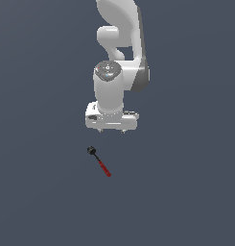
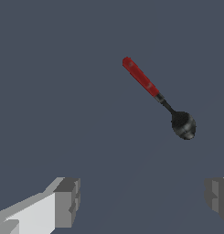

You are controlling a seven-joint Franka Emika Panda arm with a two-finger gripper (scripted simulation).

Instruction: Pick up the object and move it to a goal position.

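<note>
The small thin tool with a red handle and black rounded head (image 1: 99, 161) is seen lying on the flat grey surface (image 1: 186, 202), ungrasped, apart from the white 2-fingered gripper (image 1: 111, 130), whose jaws are spread wide, so pickup and transfer are judged outstanding.

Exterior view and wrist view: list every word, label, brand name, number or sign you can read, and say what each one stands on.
None: neither view shows any readable text.
The tool has a plain red handle and a black head, with no print.
The arm is bare white; the grey cap on its top joint carries small marks too blurred to read as letters or numbers.
The gripper, its jaws wide apart, has no label.
The surface is unmarked dark grey.
</note>
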